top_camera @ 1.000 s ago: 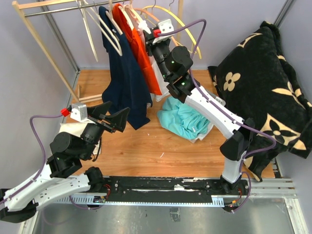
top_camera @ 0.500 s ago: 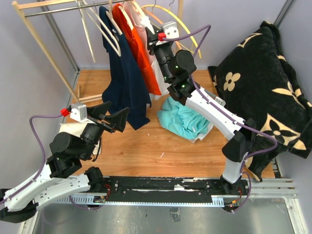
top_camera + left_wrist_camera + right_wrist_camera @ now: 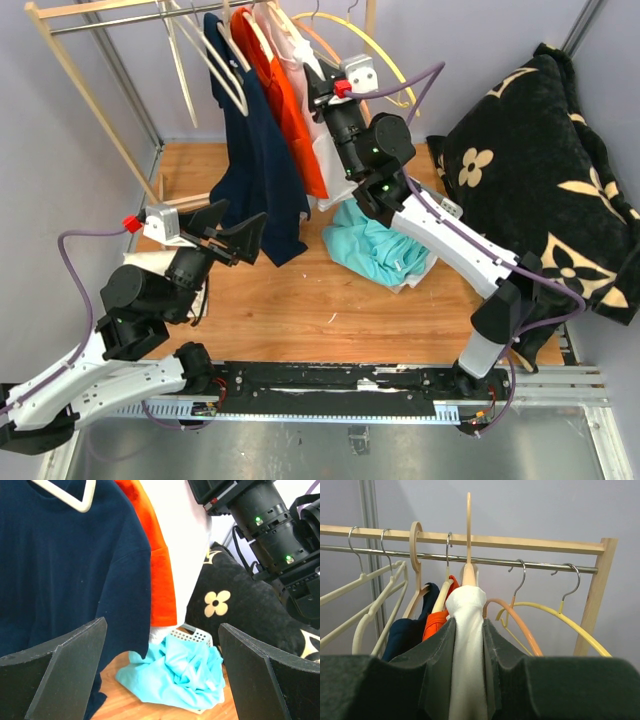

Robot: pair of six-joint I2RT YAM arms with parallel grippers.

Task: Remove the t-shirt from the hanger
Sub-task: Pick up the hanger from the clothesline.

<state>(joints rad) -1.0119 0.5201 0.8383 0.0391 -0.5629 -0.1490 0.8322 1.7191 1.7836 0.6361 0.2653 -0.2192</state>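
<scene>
Right fingers (image 3: pixel 490 660), clamped on white cotton t-shirt (image 3: pixel 466 630) below pale wooden hanger (image 3: pixel 468 540), have swung rightward, likely peeling it off. Left fingers (image 3: pixel 232 235) wide apart, idle.

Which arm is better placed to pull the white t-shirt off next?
Right. Its jaws clamp the white t-shirt under the hanger; the left jaws stand open, facing the navy shirt.

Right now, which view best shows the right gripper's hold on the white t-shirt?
The right wrist view: the right gripper is shut on the white t-shirt just below the hanger, clamping it from both sides. In the top external view the grip shows, but smaller. The left wrist view shows only the shirt's hanging body.
</scene>
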